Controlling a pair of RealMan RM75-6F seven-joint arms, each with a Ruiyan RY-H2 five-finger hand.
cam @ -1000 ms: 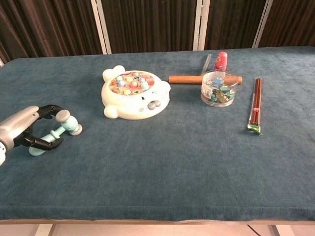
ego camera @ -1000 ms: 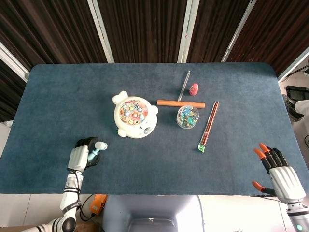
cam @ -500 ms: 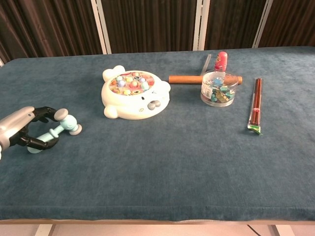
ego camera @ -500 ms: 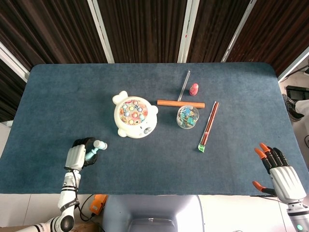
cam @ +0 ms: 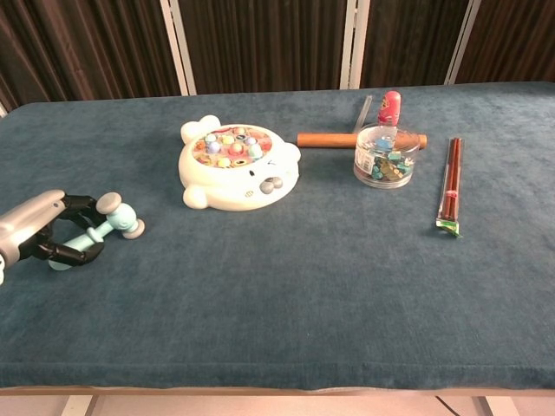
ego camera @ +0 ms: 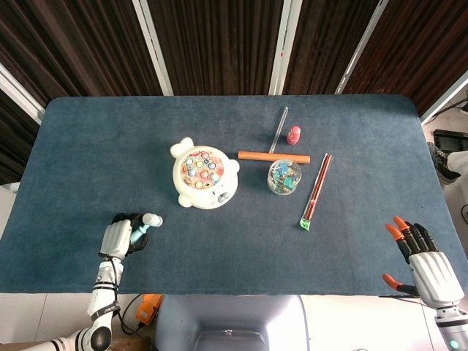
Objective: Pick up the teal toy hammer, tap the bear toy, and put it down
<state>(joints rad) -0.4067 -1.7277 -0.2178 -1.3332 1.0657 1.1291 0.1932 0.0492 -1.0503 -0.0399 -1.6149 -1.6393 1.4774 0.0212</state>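
The teal toy hammer [ego camera: 145, 223] [cam: 102, 227] lies flat on the cloth at the front left, its grey-capped head toward the bear. My left hand [ego camera: 117, 235] [cam: 36, 229] sits at the handle's end, fingers arched over it and thumb under it with gaps showing, not clamped. The white bear toy [ego camera: 205, 174] [cam: 238, 166], with coloured pegs on top, stands on the table to the right of and beyond the hammer. My right hand [ego camera: 423, 262] hovers at the front right edge, fingers spread, holding nothing; the chest view does not show it.
Right of the bear are an orange-brown rod [ego camera: 273, 156], a clear round tub of small items [ego camera: 284, 176], a red figurine [ego camera: 293, 134], a clear stick [ego camera: 278, 129] and packaged chopsticks [ego camera: 316, 191]. The blue cloth table [ego camera: 241, 241] ends just behind both hands.
My left hand has closed a little while the hammer stayed where it lies. The right hand has barely moved.
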